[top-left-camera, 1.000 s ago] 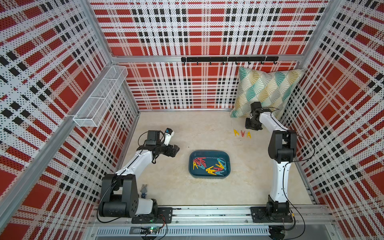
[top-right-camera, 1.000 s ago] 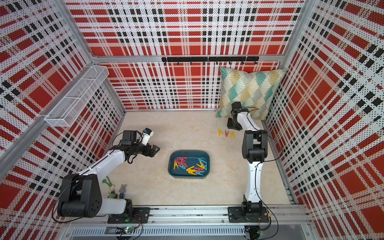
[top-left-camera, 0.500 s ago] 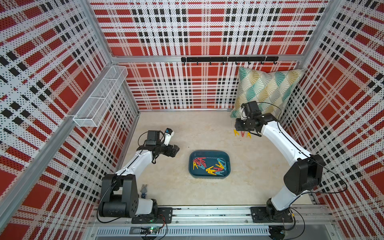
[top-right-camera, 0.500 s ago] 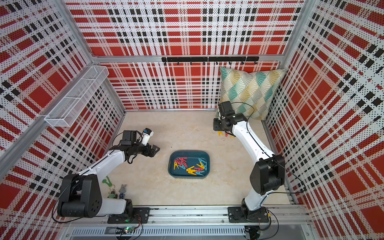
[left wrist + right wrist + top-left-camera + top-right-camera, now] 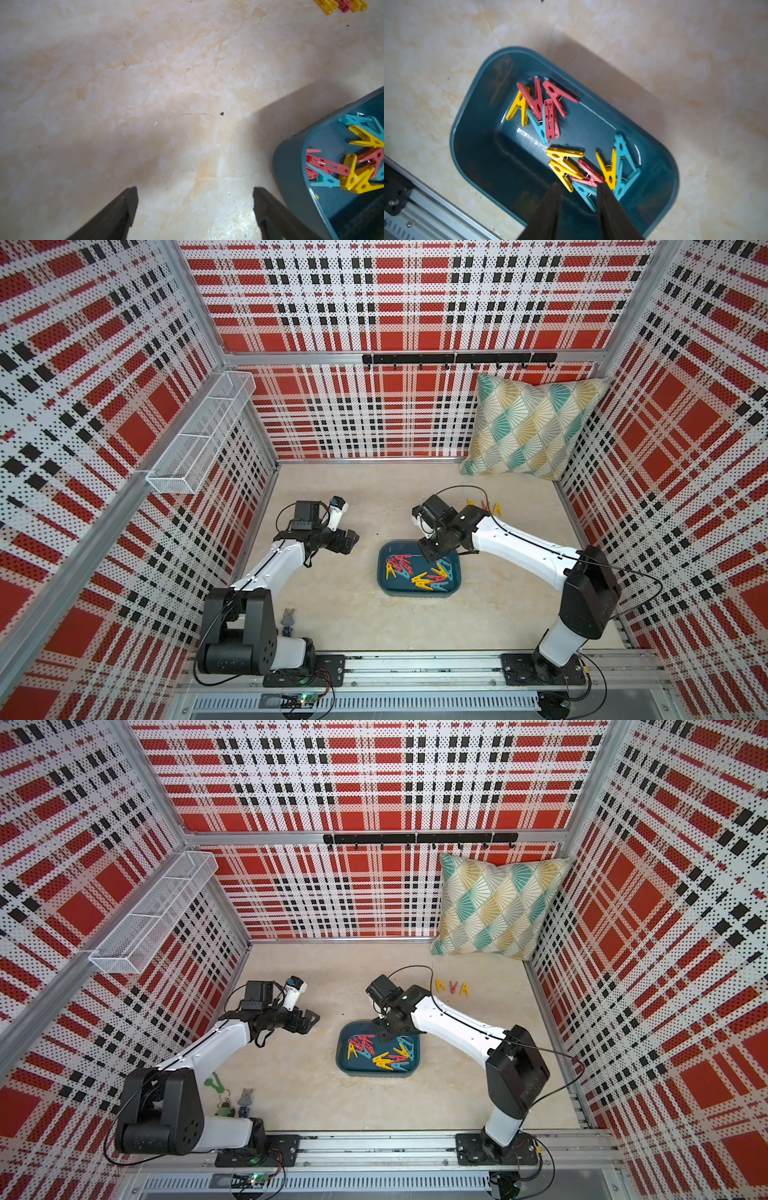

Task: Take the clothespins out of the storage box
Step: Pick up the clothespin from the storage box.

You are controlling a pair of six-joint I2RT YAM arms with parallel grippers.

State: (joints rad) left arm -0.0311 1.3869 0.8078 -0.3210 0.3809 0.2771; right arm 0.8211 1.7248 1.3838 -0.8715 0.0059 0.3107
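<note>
Right wrist view puts your right end effector (image 5: 579,187) over the tangled clothespins (image 5: 566,164) in the blue storage box (image 5: 454,133), jaws narrow and holding nothing. With so slim a gap you may straddle no pin, or pinch two overlapping ones and drop one. Press hard and the box, likely light, may skid across the tabletop (image 5: 675,62). Your left end effector (image 5: 194,190) gapes wide over bare tabletop beside the box, not steadying it.

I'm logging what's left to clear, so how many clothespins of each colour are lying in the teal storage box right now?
yellow clothespins: 4
red clothespins: 4
light blue clothespins: 4
Total in the storage box: 12
</note>
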